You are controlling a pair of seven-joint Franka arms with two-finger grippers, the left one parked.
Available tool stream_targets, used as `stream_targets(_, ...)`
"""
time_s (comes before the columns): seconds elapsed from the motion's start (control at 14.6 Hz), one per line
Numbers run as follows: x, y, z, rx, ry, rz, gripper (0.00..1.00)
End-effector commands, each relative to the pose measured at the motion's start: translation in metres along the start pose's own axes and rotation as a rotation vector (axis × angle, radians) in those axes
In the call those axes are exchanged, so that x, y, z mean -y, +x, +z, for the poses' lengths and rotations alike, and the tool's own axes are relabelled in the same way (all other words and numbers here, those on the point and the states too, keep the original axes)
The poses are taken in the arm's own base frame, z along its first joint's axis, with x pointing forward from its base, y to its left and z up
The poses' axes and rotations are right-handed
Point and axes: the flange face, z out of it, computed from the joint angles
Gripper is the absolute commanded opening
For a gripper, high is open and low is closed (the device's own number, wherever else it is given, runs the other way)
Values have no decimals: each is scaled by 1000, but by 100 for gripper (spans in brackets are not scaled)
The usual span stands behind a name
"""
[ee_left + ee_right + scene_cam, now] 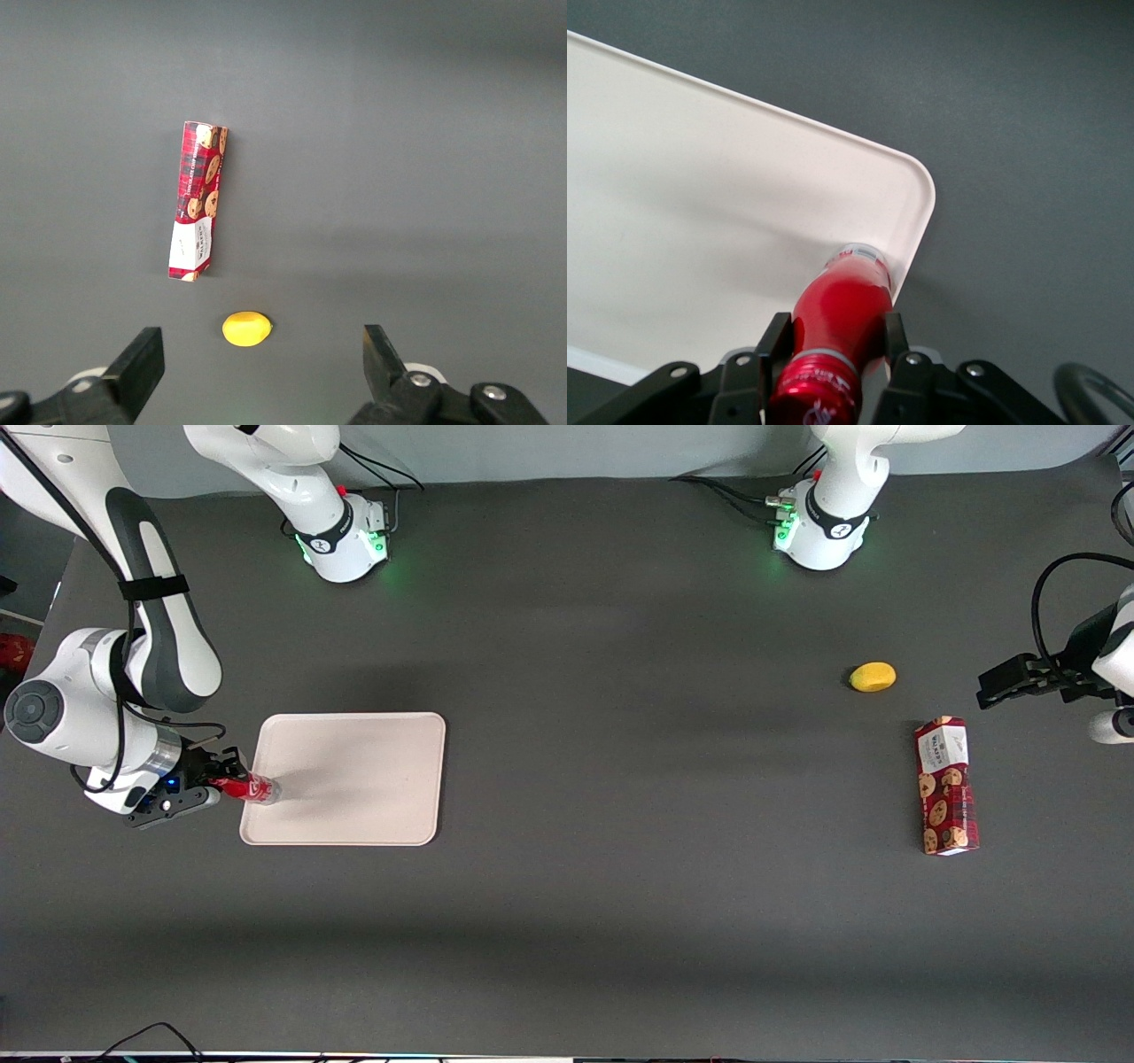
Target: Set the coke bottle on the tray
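The two black fingers [776, 341] press against either side of the coke bottle [840, 323], clamped on its upper body just below the red cap. The gripper [833, 350] holds the bottle upright — cap in the jaws, silvery base down on the tray [700, 221] just inside a rounded corner, close to the raised rim. From the front, the gripper [215, 779] sits at the tray's edge toward the working arm's end of the table, and the bottle [251, 788] stands just inside that rim on the pale tray [363, 779].

Around it spreads a dark grey matte table [620, 691] — smooth, with soft shadow bands. Toward the parked arm's end lie a yellow lemon [873, 677] and, nearer the front camera, a red cookie box [946, 786].
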Motion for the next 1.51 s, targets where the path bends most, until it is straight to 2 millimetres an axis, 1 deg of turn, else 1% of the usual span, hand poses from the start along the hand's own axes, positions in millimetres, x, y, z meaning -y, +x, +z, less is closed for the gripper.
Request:
stream_targets(0.0, 3, 2, -2, -13, -3, -14, 99)
stream_targets(0.21, 2, 4, -7, -11, -1, -19, 100)
stream_targets(0.34, 0, 11, -24, -5, 2, -14, 100)
stream_targets(0.41, 0, 16, -38, 4, 6, -13, 100)
stream_targets(0.48, -2, 23, -57, 10, 9, -14, 100)
stream_targets(0.69, 3, 47, -124, -9, -10, -34, 100)
stream_targets(0.82, 0, 57, -173, -34, -22, -26, 100)
stream_targets(0.96, -4, 69, -211, -84, -34, -22, 100)
stream_targets(1.03, -6, 69, -224, -101, -41, -29, 100)
stream_targets(1.1, -3, 64, -239, -98, -36, -23, 100)
stream_targets(1.17, 3, 57, -255, -100, -12, -2, 100)
stream_targets(1.23, 16, 53, -271, -110, 27, 71, 100)
stream_targets(1.3, 28, 53, -274, -96, 45, 158, 100)
stream_targets(1.37, 37, 47, -279, -76, 58, 235, 100)
stream_targets(1.44, 43, 44, -283, -63, 63, 296, 100)
